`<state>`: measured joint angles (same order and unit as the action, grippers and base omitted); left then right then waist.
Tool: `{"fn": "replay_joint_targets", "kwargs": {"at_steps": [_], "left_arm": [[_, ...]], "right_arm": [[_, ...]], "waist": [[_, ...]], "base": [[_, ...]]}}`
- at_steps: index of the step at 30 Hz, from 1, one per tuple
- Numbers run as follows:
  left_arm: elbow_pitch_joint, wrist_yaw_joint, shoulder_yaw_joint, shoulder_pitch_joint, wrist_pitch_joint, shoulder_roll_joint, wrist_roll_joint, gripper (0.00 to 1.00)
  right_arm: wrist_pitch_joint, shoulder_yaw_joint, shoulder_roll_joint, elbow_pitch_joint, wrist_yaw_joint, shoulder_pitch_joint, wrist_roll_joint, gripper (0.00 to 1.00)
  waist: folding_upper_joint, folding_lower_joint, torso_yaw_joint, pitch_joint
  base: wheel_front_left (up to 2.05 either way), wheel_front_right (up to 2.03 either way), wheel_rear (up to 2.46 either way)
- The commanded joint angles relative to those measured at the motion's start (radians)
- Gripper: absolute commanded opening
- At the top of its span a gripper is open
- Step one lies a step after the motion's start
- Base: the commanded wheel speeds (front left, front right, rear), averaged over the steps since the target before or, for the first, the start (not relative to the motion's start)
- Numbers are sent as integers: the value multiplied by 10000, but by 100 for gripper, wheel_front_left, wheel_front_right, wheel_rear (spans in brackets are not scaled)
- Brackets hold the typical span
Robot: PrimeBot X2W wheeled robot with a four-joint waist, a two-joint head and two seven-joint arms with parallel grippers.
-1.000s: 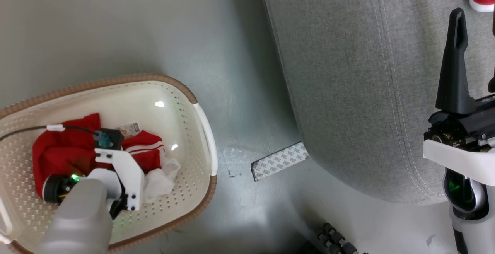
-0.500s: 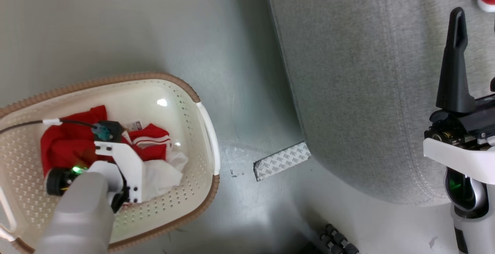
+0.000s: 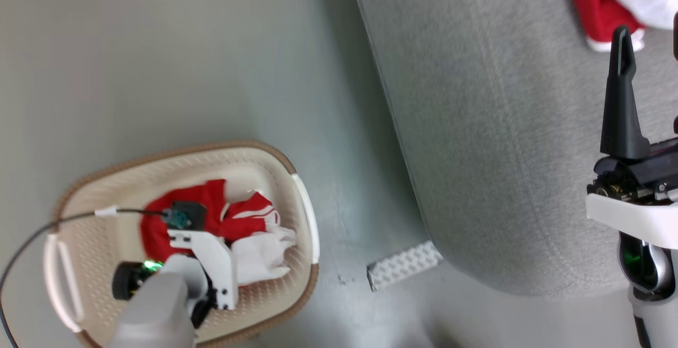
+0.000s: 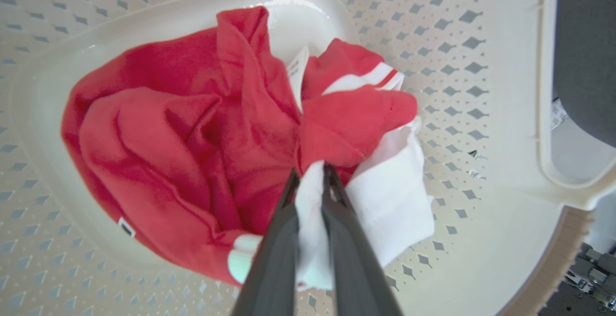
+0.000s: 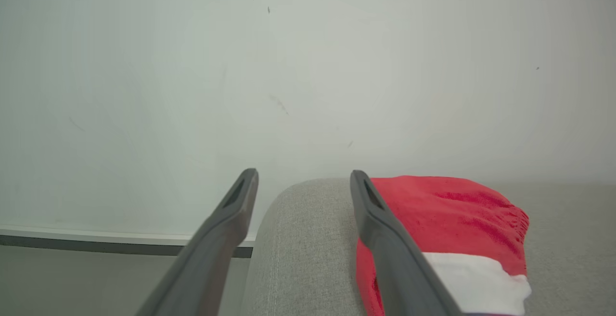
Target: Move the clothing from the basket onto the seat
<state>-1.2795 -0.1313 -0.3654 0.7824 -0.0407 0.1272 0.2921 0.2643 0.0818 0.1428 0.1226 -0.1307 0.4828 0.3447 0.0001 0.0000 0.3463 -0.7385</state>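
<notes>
The cream basket (image 3: pixel 175 152) with a brown rim stands on the floor at the lower left. Red and white clothing (image 3: pixel 212 215) lies bunched inside it. My left gripper (image 4: pixel 310 171) reaches down into the basket (image 4: pixel 433 27) and is shut on a white fold of the clothing (image 4: pixel 192 128), which gathers toward the fingertips. In the head view its white wrist covers the fingertips. The grey seat (image 3: pixel 503 125) fills the right side, with another red and white garment (image 3: pixel 593 3) lying on it. My right gripper (image 5: pixel 303 176) hangs open and holds nothing above the seat (image 5: pixel 298 239), beside that garment (image 5: pixel 447 210).
A patterned strip of tape (image 3: pixel 403 264) lies on the grey floor between basket and seat. A thin black cable (image 3: pixel 32 237) trails from my left wrist over the basket's left rim. A pale wall (image 5: pixel 308 66) rises behind the seat.
My left gripper has shut on the white fold and drawn the clothing into a tighter bunch. The head camera has shifted, so the basket sits lower and smaller. The right gripper has risen a little.
</notes>
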Motion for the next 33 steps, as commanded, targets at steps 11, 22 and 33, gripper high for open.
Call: {"fn": "replay_joint_targets", "kwargs": {"at_steps": [11,22,33], "left_arm": [[843,17,-1004,-1276,1095,-458,1612,0],[1897,17,-2584,-2043,2367,-511,2686,0],[3624,17,-2994,-1961,2997,-21,3142,0]], "right_arm": [[-1,93,648,-715,-2,-823,84,100],[-2,354,1030,-1430,-2,-1750,214,100],[-2,704,1079,-1909,-2,-2644,494,100]], "waist": [[-1,0,-1162,3289],[-1,0,-2240,5631],[-1,0,-2896,7146]], "base": [[0,0,0],[0,0,0],[0,0,0]]}}
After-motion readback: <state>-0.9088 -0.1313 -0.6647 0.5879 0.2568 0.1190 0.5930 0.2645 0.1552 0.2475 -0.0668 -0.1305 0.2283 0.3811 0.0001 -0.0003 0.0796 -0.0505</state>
